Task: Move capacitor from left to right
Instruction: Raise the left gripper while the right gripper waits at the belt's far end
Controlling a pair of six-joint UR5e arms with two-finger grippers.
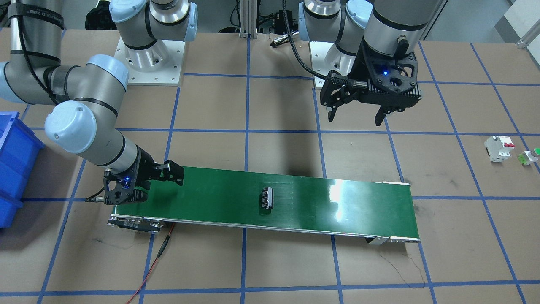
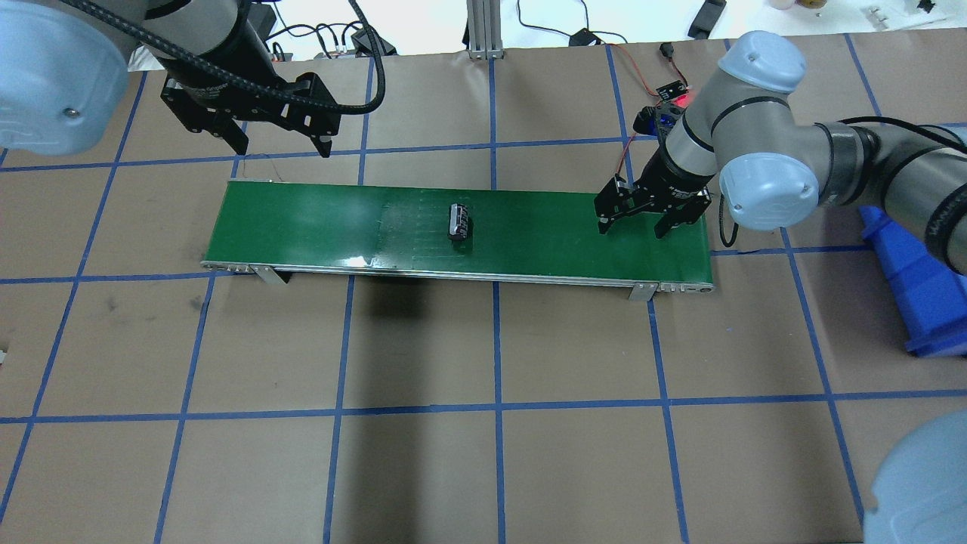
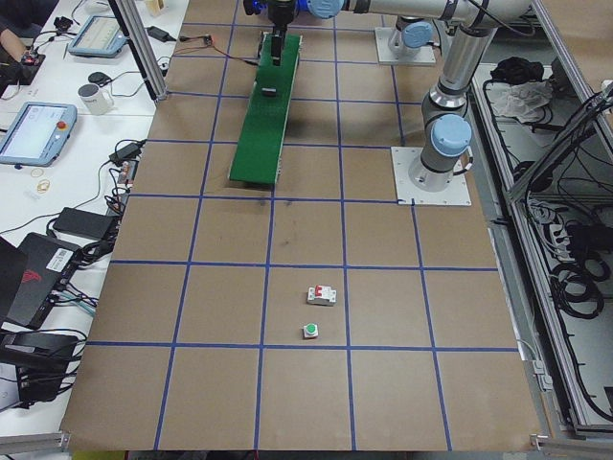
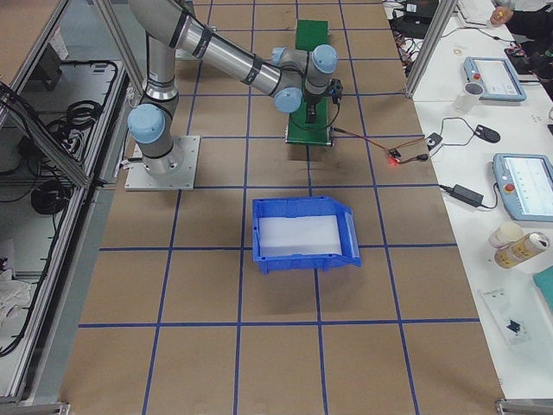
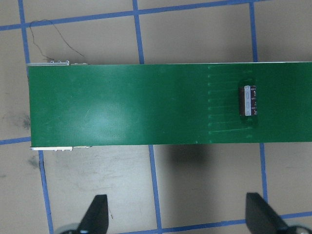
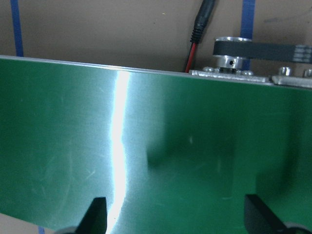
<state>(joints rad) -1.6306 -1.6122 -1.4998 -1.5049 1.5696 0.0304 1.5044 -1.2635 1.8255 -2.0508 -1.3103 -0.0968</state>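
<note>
The capacitor [image 1: 266, 198], a small black cylinder with pale stripes, lies on its side near the middle of the green conveyor belt [image 1: 211, 198]. It also shows in the overhead view [image 2: 459, 221] and the left wrist view [image 5: 247, 100]. My left gripper [image 2: 282, 143] is open and empty. It hangs above the table just behind the belt's left end, well away from the capacitor. My right gripper [image 2: 633, 228] is open and empty, low over the belt's right end [image 6: 58, 122]. No capacitor shows between its fingers.
A blue bin [image 2: 906, 287] stands on the table beyond the belt's right end. A white circuit breaker [image 1: 499, 147] and a green-capped push button [image 1: 530, 156] sit far out on my left side. A red wire [image 1: 156, 257] runs from the belt's motor end.
</note>
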